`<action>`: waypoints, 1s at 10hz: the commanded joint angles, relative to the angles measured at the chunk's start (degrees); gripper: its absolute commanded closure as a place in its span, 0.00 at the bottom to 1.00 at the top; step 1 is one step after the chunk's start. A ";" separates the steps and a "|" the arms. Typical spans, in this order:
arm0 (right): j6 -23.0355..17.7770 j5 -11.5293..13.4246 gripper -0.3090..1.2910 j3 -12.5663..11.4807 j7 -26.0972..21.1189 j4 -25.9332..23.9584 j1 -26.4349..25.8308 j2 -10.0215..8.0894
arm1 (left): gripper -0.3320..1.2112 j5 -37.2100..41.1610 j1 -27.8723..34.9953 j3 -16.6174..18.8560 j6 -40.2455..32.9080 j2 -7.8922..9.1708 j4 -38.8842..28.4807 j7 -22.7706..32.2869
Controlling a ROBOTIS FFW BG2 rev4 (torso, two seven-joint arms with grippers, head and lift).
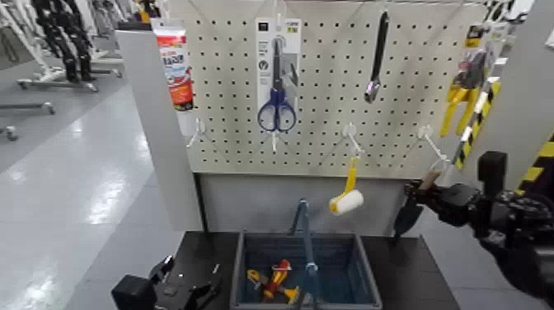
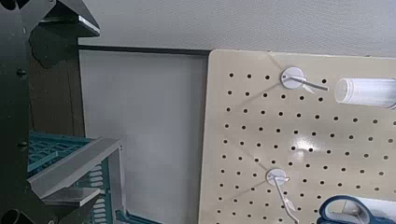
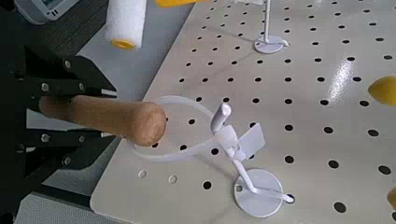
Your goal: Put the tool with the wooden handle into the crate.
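Gripping the trowel (image 1: 415, 206) by its wooden handle, the right hand (image 1: 435, 198) stands beside the pegboard hook (image 3: 245, 166) — the trowel still hanging there by its loop, not yet over the crate (image 1: 247, 272) below.

Clearance between the pegboard and the crate

My right gripper (image 1: 429, 196), clamped on the trowel (image 1: 410, 213), sits just off a white hook (image 3: 245, 166) whose prongs still hold the handle's loop. Toward the crate (image 1: 244, 272), the paint roller (image 1: 346, 200) hangs in between and the upright hoop handle (image 1: 303, 239) splits the opening; a red-and-yellow tool (image 1: 274, 280) takes part of the floor.
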 commanded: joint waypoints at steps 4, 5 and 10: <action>-0.17 -0.06 0.96 -1.08 0.01 -1.38 1.12 0.23 | 0.28 0.00 0.19 0.18 -0.09 0.00 -0.07 0.00; -0.09 -0.15 0.96 -1.70 0.10 -2.17 1.83 0.49 | 0.28 0.00 0.19 0.09 -0.09 0.00 -0.07 0.00; 2.55 -0.24 0.96 -8.20 0.01 -13.07 8.68 2.69 | 0.28 0.00 0.45 0.26 -0.18 0.09 -0.25 0.00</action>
